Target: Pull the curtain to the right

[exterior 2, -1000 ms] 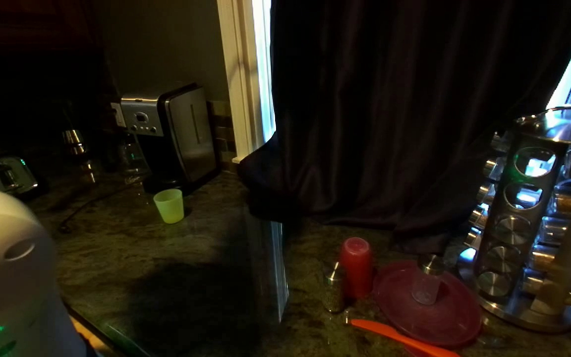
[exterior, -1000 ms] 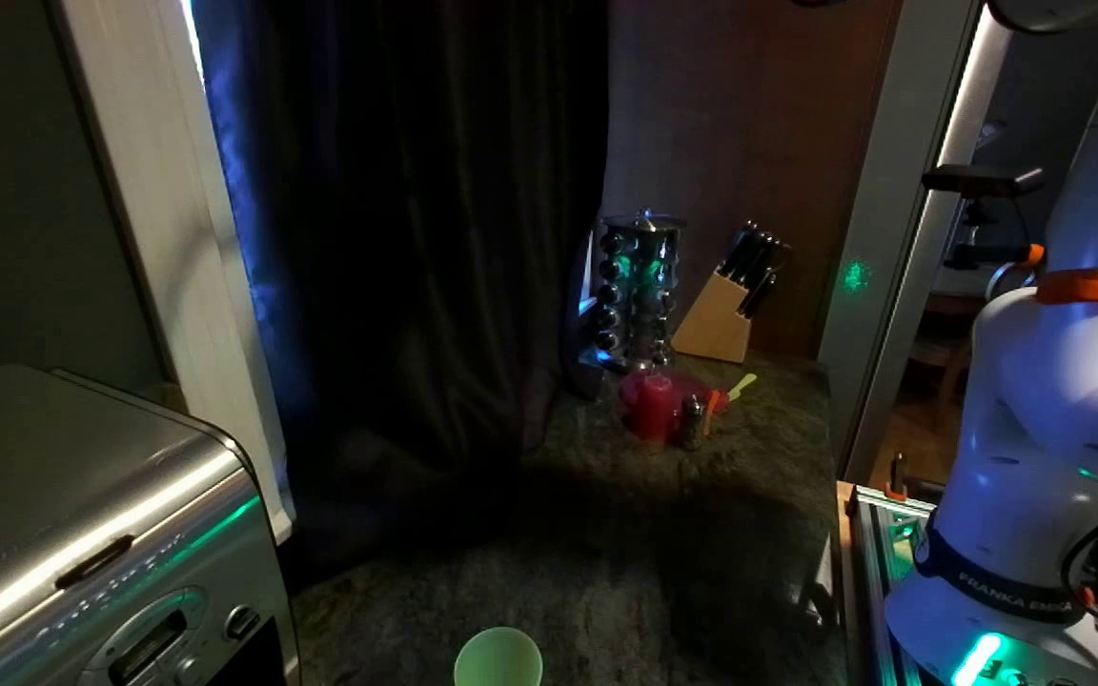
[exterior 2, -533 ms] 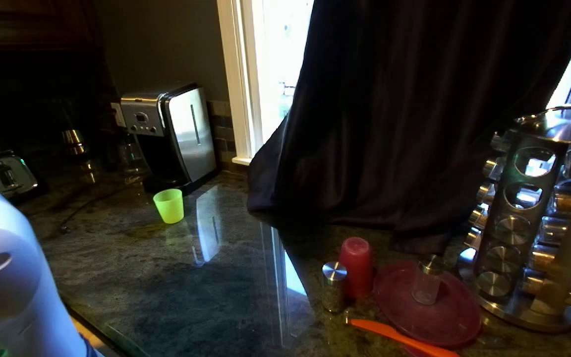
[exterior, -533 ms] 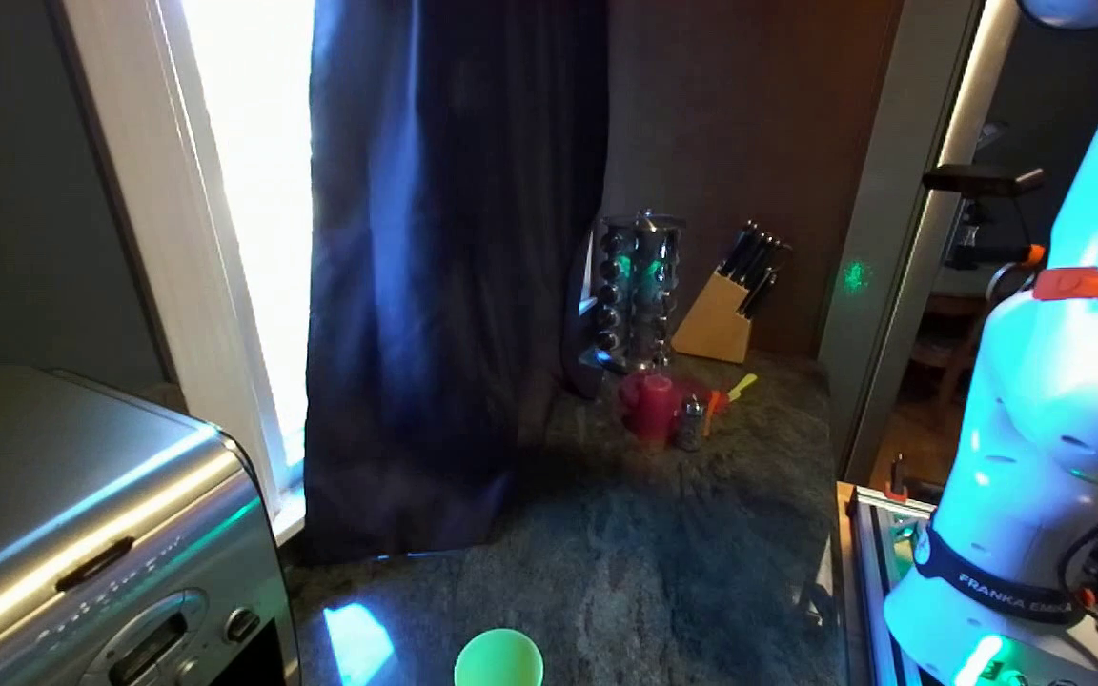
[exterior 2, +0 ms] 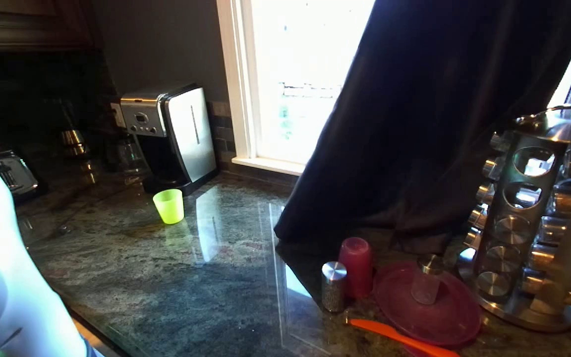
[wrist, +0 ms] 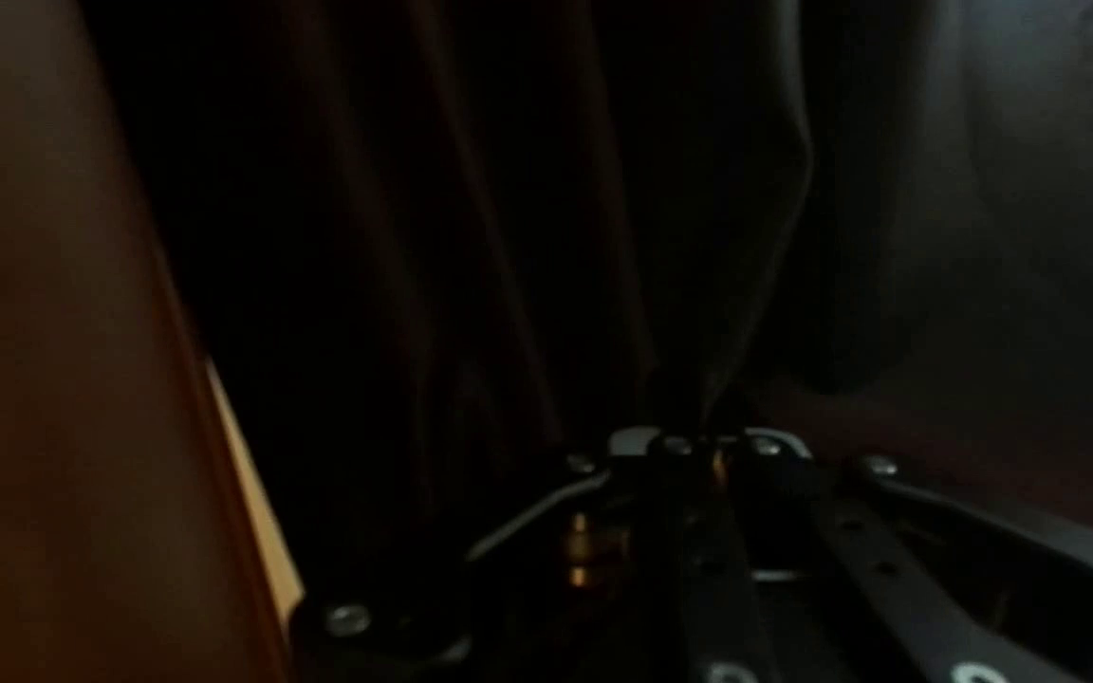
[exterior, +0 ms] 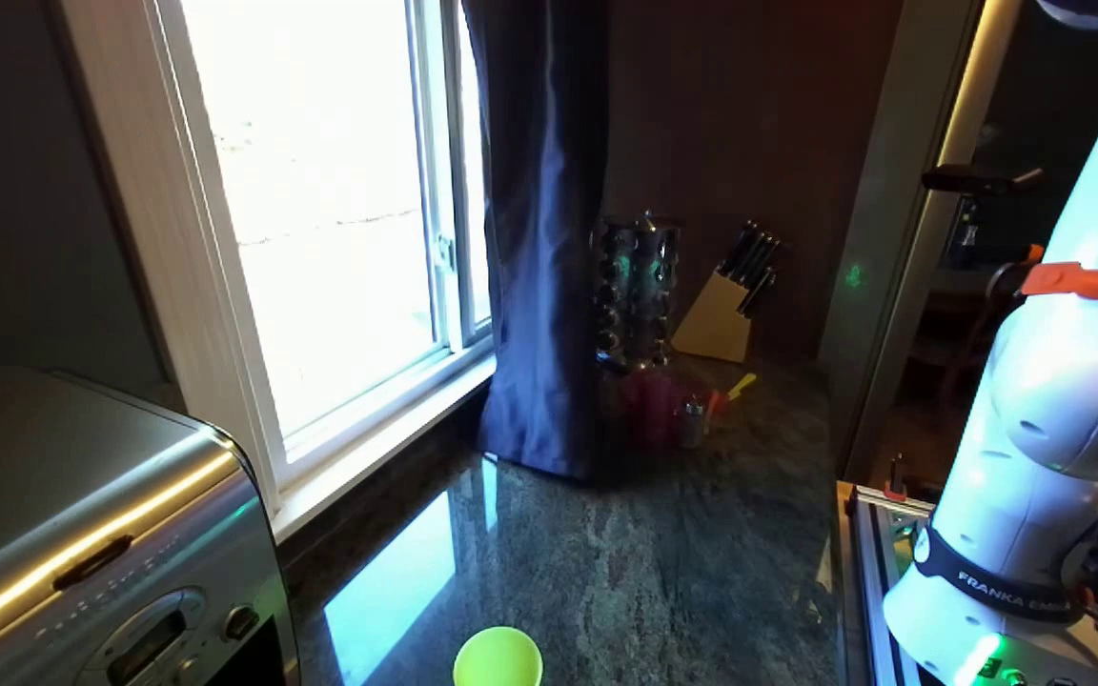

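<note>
The dark navy curtain (exterior: 549, 286) hangs bunched in a narrow strip at the right side of the bright window (exterior: 311, 219). In an exterior view its free edge slants from the window top down to the counter, so the curtain (exterior 2: 414, 139) covers the window's right part. In the wrist view the curtain (wrist: 509, 237) fills most of the picture, and its folds converge at the fingertips. My gripper (wrist: 710, 438) is shut there with fabric pinched between its fingers. The gripper is out of view in both exterior views. The wrist view is very dark.
A spice rack (exterior 2: 528, 223) stands by the curtain's hem. A red cup (exterior 2: 356, 267), a shaker (exterior 2: 334, 287), a plate (exterior 2: 439, 325) and an orange knife (exterior 2: 394, 336) lie close. A green cup (exterior 2: 169, 206), coffee maker (exterior 2: 169, 134) and knife block (exterior: 716, 319) stand on the counter.
The curtain has moved to the right, and its left edge now leaves most of the window uncovered. Daylight falls on the counter. The arm has shifted slightly. The items on the counter stay put.
</note>
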Robot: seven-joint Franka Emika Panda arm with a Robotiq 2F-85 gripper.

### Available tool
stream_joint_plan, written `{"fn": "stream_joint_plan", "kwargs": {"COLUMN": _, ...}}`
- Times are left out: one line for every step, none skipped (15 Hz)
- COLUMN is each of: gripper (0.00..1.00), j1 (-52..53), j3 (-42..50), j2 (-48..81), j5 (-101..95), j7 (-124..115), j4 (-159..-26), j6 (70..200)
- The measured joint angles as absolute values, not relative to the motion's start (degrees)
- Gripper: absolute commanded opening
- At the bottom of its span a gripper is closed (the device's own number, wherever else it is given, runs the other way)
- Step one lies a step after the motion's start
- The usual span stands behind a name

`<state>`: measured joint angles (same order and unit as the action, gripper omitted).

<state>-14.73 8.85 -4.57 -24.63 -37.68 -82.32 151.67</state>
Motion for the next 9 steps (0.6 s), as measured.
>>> {"fn": "stream_joint_plan", "kwargs": {"gripper": 0.01, "j1": -15.72, "j3": 9.23, "j2": -4.57, "j5": -26.51, "j7": -40.22, "j4": -81.83, "j6": 150.6}}
{"fn": "stream_joint_plan", "kwargs": {"gripper": 0.01, "j1": -16.55, "j3": 9.49, "j2": -4.57, "j5": -28.19, "j7": -42.51, "j4": -81.34, "j6": 149.44}}
{"fn": "stream_joint_plan", "kwargs": {"gripper": 0.01, "j1": -17.29, "j3": 9.63, "j2": -4.57, "j5": -29.95, "j7": -44.87, "j4": -80.86, "j6": 148.3}}
{"fn": "stream_joint_plan", "kwargs": {"gripper": 0.01, "j1": -17.87, "j3": 9.65, "j2": -4.57, "j5": -32.11, "j7": -47.49, "j4": -80.37, "j6": 147.19}}
{"fn": "stream_joint_plan", "kwargs": {"gripper": 0.02, "j1": -18.37, "j3": 9.65, "j2": -4.55, "j5": -34.58, "j7": -50.31, "j4": -79.95, "j6": 145.23}}
{"fn": "stream_joint_plan", "kwargs": {"gripper": 0.02, "j1": -18.72, "j3": 9.59, "j2": -4.49, "j5": -37.13, "j7": -53.27, "j4": -79.57, "j6": 143.46}}
{"fn": "stream_joint_plan", "kwargs": {"gripper": 0.02, "j1": -18.85, "j3": 9.53, "j2": -4.4, "j5": -38.85, "j7": -55.45, "j4": -79.28, "j6": 142.45}}
{"fn": "stream_joint_plan", "kwargs": {"gripper": 0.02, "j1": -18.86, "j3": 9.45, "j2": -4.3, "j5": -39.57, "j7": -56.41, "j4": -79.1, "j6": 142.14}}
{"fn": "stream_joint_plan", "kwargs": {"gripper": 0.02, "j1": -18.86, "j3": 9.36, "j2": -4.24, "j5": -39.82, "j7": -56.89, "j4": -78.98, "j6": 141.86}}
